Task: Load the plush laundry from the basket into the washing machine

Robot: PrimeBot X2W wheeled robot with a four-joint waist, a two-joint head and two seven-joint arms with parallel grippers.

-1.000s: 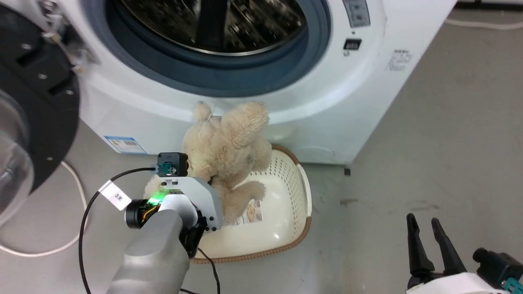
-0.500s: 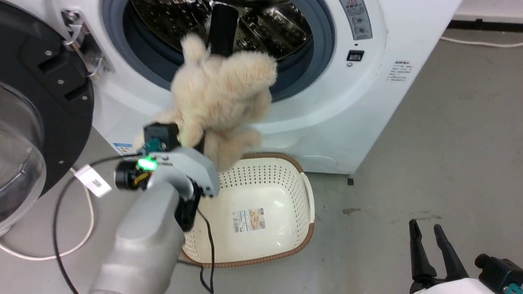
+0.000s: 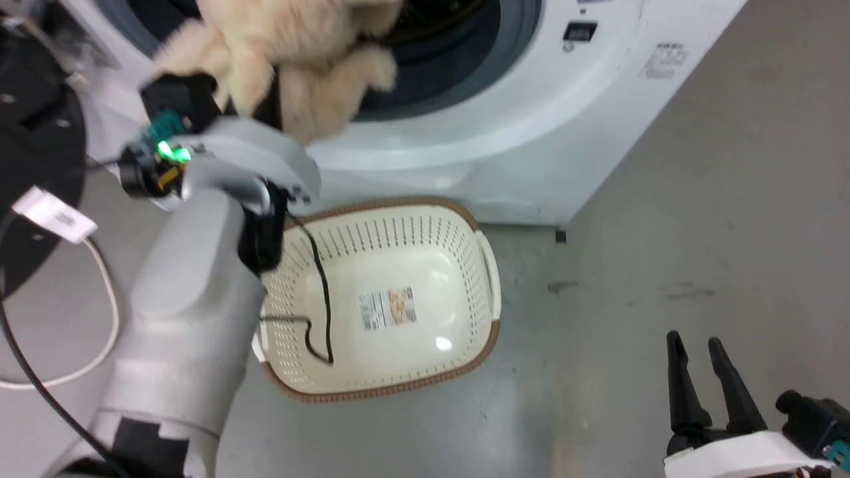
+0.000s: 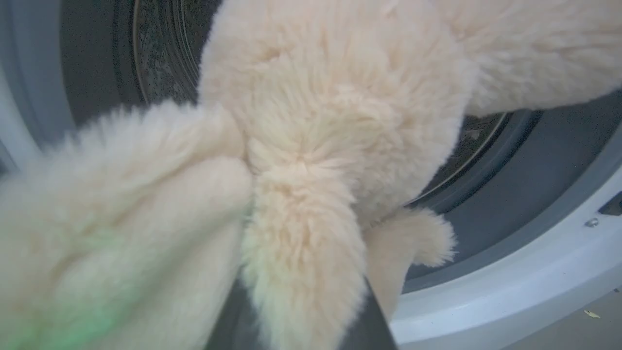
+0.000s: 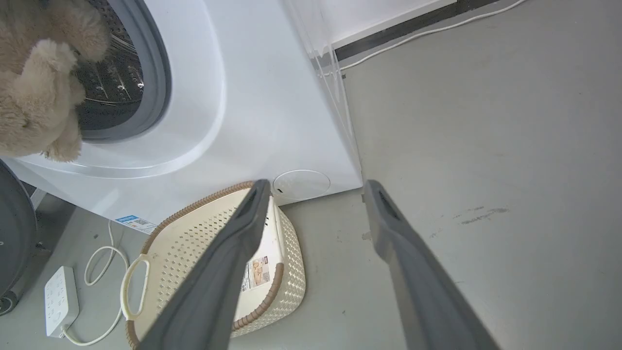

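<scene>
At the open mouth of the washing machine [image 3: 505,133], the plush laundry [image 3: 299,60] hangs in the air in front of the grey door seal [image 3: 451,79]. It is well above the basket [image 3: 385,392] and apart from it. The left claw [image 4: 299,291] is drawn narrow on the plush laundry: in the left wrist view its two dark fingers [image 4: 226,316] rise from the bottom edge and vanish into the cream fur, one lump pinched between them. Behind the fur, the same view shows the perforated steel drum [image 4: 160,48]. A green light [image 3: 166,151] glows on the left wrist. The basket stands upright on the grey floor [image 3: 664,232], just in front of the machine's lower panel, and the label sticker [image 3: 387,308] shows on its bare bottom. A black cable [image 3: 322,292] from the left arm hangs over its left part. The round black-framed door [image 3: 33,133] stands swung open at the left. The right claw [image 3: 694,342] hovers low at the lower right, well apart from basket and machine, its fingers spread wide and holding nothing. A white power strip [image 5: 60,299] with its white cord [image 5: 104,265] lies on the floor beside the basket, below the door.
</scene>
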